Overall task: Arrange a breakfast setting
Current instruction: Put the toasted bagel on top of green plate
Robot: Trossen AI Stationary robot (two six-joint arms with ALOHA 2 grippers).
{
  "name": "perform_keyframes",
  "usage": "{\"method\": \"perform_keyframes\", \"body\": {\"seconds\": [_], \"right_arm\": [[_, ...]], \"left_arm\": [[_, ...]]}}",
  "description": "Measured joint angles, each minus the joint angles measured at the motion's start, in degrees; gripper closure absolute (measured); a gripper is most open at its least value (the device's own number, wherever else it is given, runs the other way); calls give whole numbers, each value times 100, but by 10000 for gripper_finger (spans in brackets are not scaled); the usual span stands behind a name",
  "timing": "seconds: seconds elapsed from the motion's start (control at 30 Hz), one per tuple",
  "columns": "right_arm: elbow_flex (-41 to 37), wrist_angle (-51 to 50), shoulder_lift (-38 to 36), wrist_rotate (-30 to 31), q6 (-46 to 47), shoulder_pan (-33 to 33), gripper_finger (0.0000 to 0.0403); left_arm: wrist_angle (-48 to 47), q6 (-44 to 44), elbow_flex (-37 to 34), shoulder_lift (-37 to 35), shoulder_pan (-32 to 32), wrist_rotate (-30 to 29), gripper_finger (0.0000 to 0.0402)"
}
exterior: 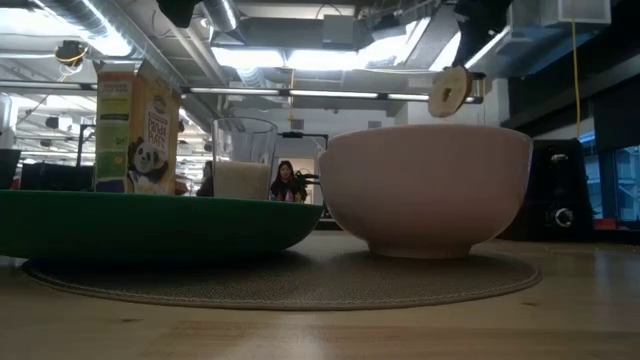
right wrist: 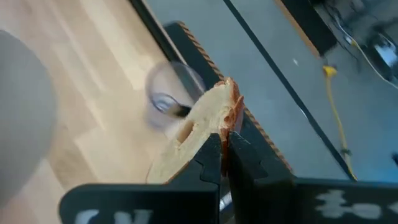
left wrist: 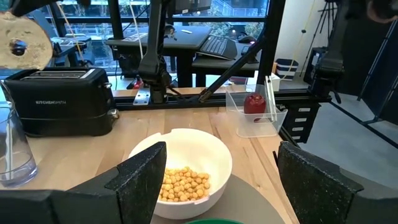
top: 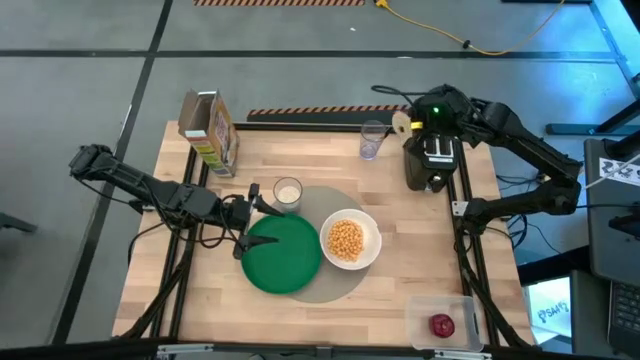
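Right gripper: you are pinching 1 bagel half between closed fingers, up in the air beside the toaster.
Left gripper: you are holding it spread apart and empty at the plate's edge.
Risk: you are gripping only the bagel's rim, so it could slip or tear during the swing.
Count: 1 plate, 1 bowl of cereal, 1 mat, 1 milk glass, 1 apple in a tub.
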Motion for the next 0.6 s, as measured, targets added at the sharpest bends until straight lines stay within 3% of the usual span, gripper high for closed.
{"method": "perform_keyframes", "body": {"seconds": [0.23,0.6], "right_arm": [[-1,576,0,-466,-109,572,400],[-1,1201,121,-722,-147,1522,400]], "left_arm": [[-2,-2,0,0,-5,47,109],[-4,-151,0,0,-118,-2,109]]}}
